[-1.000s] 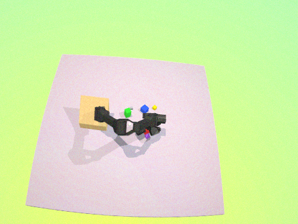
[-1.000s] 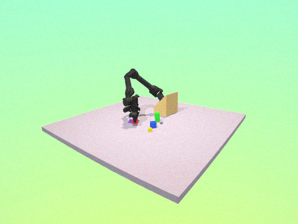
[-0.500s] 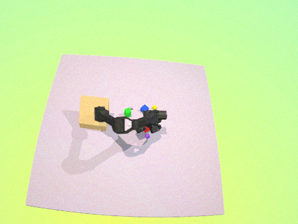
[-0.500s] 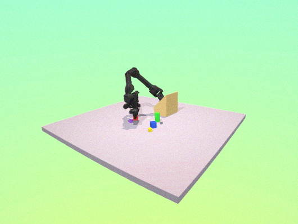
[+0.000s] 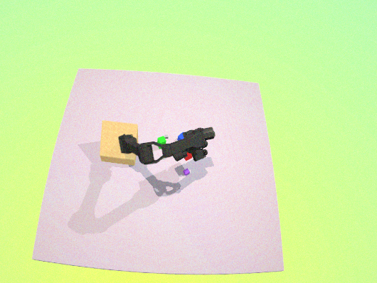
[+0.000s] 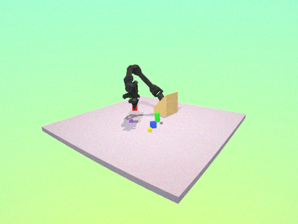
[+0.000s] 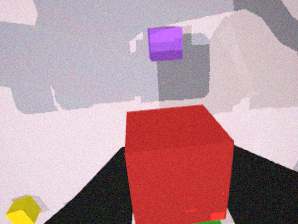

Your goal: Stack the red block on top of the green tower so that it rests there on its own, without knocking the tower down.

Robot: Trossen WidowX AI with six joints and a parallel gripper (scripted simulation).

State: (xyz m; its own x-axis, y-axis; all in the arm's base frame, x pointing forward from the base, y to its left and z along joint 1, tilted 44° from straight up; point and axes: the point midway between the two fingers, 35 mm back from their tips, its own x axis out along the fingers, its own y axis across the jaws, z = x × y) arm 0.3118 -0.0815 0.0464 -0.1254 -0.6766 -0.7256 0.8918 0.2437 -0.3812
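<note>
My gripper (image 5: 189, 156) (image 6: 134, 108) (image 7: 169, 151) is shut on the red block (image 5: 188, 156) (image 6: 134, 108) (image 7: 178, 165) and holds it up in the air above the table. The black fingers flank the red block on both sides in the wrist view.
A purple cube (image 5: 186, 171) (image 6: 130, 120) (image 7: 165, 43) lies on the table under the gripper. A blue block (image 5: 181, 136) (image 6: 153, 124), a small yellow cube (image 6: 150, 129) (image 7: 24, 212) and a tiny grey cube (image 6: 161, 122) lie near the tower. The tan base block (image 5: 114, 142) (image 6: 168, 103) holds the arm.
</note>
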